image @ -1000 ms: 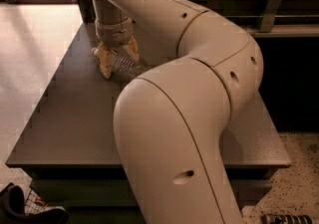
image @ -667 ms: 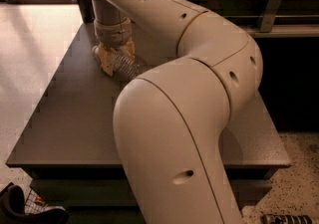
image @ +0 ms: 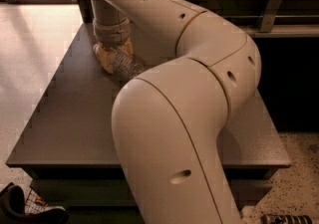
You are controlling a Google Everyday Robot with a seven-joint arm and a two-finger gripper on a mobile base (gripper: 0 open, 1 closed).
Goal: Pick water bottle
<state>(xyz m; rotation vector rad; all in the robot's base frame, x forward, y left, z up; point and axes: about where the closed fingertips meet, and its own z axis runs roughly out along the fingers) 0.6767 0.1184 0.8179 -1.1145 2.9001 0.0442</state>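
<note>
The water bottle (image: 127,64) is a clear ribbed plastic bottle lying on its side at the back left of the dark table (image: 75,128). Its cap and label are hidden behind the gripper. My gripper (image: 113,56), with yellowish pads, points down onto the table and sits around the bottle's left end. The bottle's ribbed body sticks out to the right from under it. My large cream arm (image: 199,68) sweeps from the front right across the table and hides much of its middle and right side.
A wooden wall and a metal bracket (image: 271,4) stand behind the table at the back right. A black object and a wire basket (image: 25,205) lie on the floor at the front left. A small dark ribbed item (image: 286,219) lies on the speckled floor at the front right.
The gripper and the bottle stay in nearly the same spot at the back left of the table. The gripper's fingers have closed on the bottle.
</note>
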